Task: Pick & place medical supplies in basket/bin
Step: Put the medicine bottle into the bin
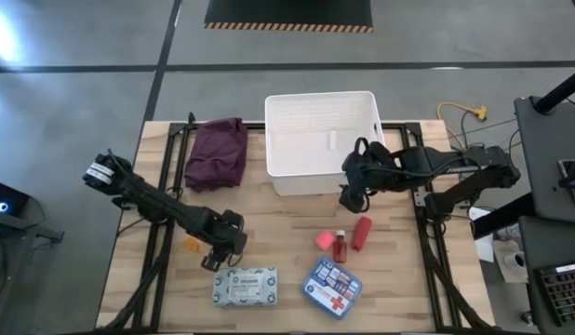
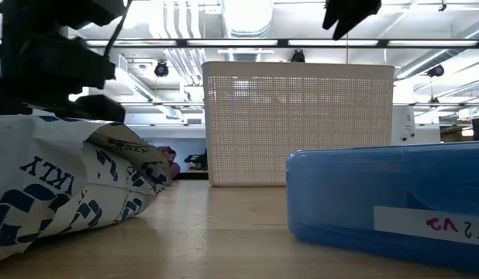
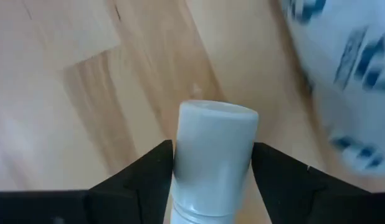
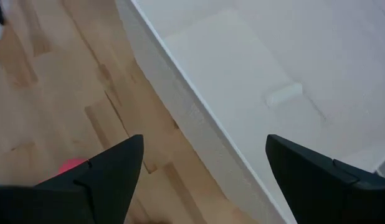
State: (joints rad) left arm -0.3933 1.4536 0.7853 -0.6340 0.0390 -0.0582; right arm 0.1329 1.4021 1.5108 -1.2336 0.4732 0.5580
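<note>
My left gripper [image 1: 220,256] is low over the table's near left part, just beyond the pale patterned packet [image 1: 244,287], and is shut on a white bottle [image 3: 214,149]. An orange cap [image 1: 191,245] lies to its left. My right gripper [image 1: 353,193] hangs open above the near wall [image 4: 180,106] of the white bin [image 1: 322,140] and touches nothing. A red tube [image 1: 362,233], a pink cap [image 1: 323,241], a red bottle [image 1: 340,247] and the blue first-aid box [image 1: 331,287] lie on the table nearer than the bin. My left gripper pinches the white bottle's side [image 3: 180,168] between its two fingers [image 3: 146,177], one on each flank. The bottle's flat end [image 3: 217,112] points away from the wrist, along the fingers. Whether it is clear of the table, I cannot tell.
A purple folded cloth [image 1: 218,152] lies left of the bin, at the far edge. In the low view the packet [image 2: 61,186] and the blue box [image 2: 394,201] stand close in front, with the bin [image 2: 298,124] behind. A small white piece [image 4: 283,93] lies on the bin's floor.
</note>
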